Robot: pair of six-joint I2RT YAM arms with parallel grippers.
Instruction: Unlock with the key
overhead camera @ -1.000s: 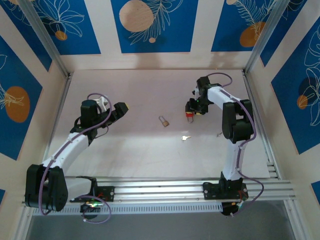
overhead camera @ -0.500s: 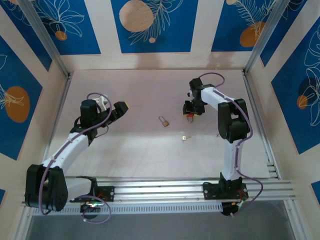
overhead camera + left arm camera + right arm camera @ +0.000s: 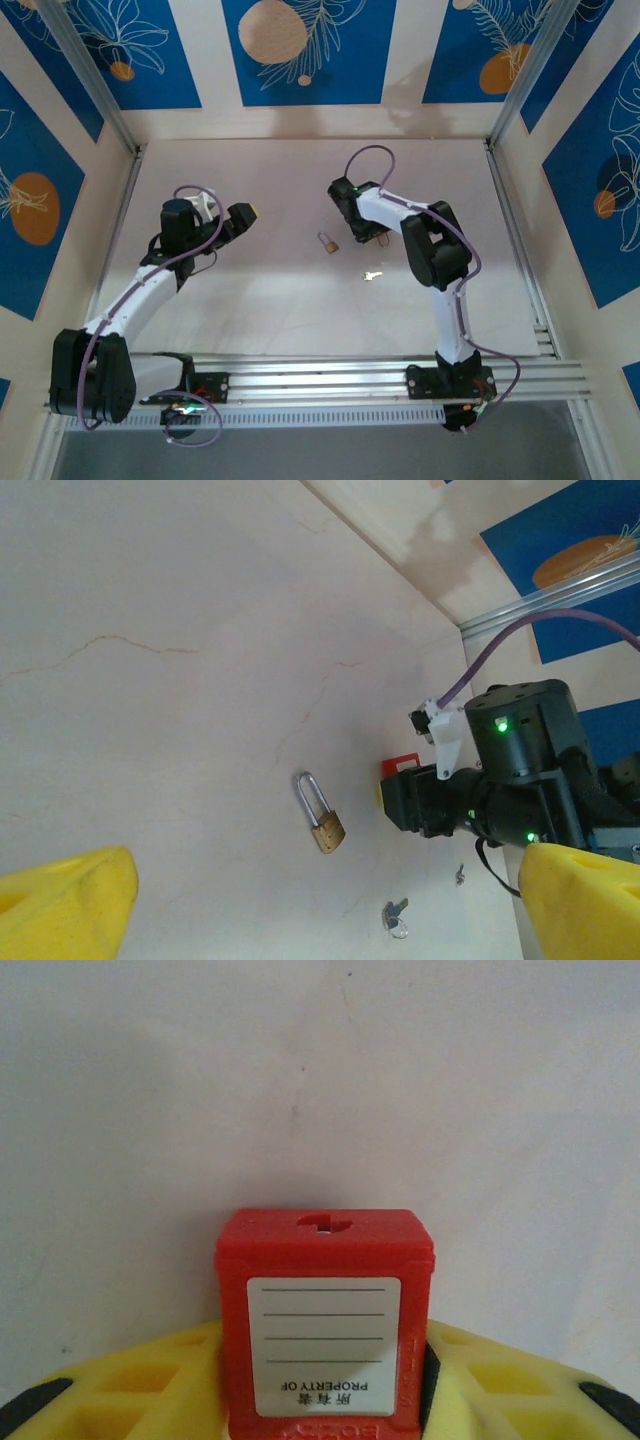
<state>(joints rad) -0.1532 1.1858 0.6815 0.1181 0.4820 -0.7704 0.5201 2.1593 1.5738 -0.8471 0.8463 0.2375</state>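
Item 1. Table: pale, walled on three sides, with both arm bases bolted at its near edge.

Item 2. Right arm: rises from the near right corner to a raised elbow right of centre. From there the forearm folds back leftward across the table, so the wrist ends near the middle.

Item 3. Key: small and silvery, lying flat on the table just right of centre. It is nearer the near edge than anything else loose, and it is apart from both grippers and both locks.

Item 4. Brass padlock: lying on its side at mid-table, just beyond and left of the key, steel shackle closed. Nothing touches it.

Item 5. Right gripper: just right of the brass padlock. Its yellow fingers are partly closed, clamping a red lock from both sides. The white label faces the wrist camera and the keyhole end points away from the wrist.

Item 6. Left arm: slants from the near left corner inward toward the far side, wrist bent to point rightward.

Item 7. Left gripper: raised over the left half of the table, well apart from the key. Jaws spread wide, nothing between them.
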